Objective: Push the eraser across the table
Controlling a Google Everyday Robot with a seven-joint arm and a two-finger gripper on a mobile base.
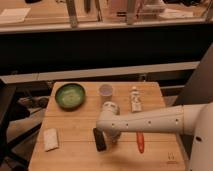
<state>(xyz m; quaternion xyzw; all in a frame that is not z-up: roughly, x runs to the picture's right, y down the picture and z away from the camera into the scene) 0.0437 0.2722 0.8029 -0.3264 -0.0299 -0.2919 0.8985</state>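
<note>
I'm holding the gripper (112,139), pinched closed and empty, just at the eraser's (99,139) 3 o'clock. The table's (75,156) corner logo (171,161) is looking too tiny to read.

Robot arm (155,125): fat off-white tube, rounded end cap, row of small dark dots along its side. Its claw (111,136) sits under that cap, pinched closed, low over the middle of the surface (75,150).
</note>
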